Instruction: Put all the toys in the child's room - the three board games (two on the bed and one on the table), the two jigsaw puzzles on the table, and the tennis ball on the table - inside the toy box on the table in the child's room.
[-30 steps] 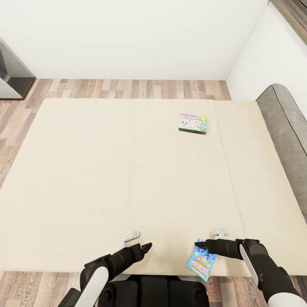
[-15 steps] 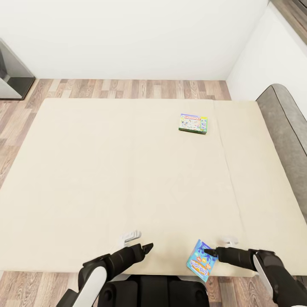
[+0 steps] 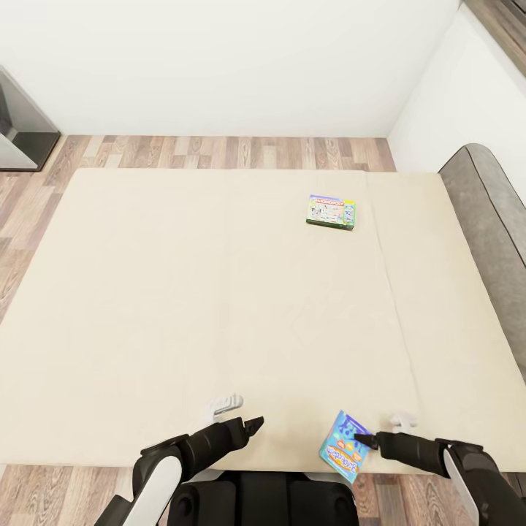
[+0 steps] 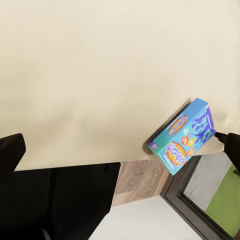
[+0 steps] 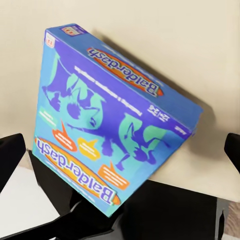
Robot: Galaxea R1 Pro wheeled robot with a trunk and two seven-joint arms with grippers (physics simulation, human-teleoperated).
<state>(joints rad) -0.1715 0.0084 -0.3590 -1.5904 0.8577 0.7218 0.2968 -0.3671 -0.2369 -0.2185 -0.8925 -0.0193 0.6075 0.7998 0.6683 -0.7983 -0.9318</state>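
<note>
A blue Balderdash board game [image 3: 340, 446] lies tilted at the near edge of the beige bed [image 3: 183, 292], partly overhanging it. My right gripper [image 3: 365, 440] is open, its tip at the box's right side. In the right wrist view the blue board game [image 5: 110, 125] lies ahead, with the fingers [image 5: 10, 155] spread wide on either side and apart from it. A green board game [image 3: 330, 212] lies flat far back on the bed's right half. My left gripper [image 3: 252, 424] hovers open over the near edge, well left of the blue board game [image 4: 182, 135].
A grey padded headboard [image 3: 493, 219] runs along the bed's right side. Wood floor [image 3: 219, 151] lies beyond the far edge, below a white wall. A dark cabinet [image 3: 18, 131] stands at the far left. My black base [image 3: 263, 500] is against the bed's near edge.
My right gripper has drawn back to the right, its tip still over the blue board game's right edge. The left arm has hardly moved.
</note>
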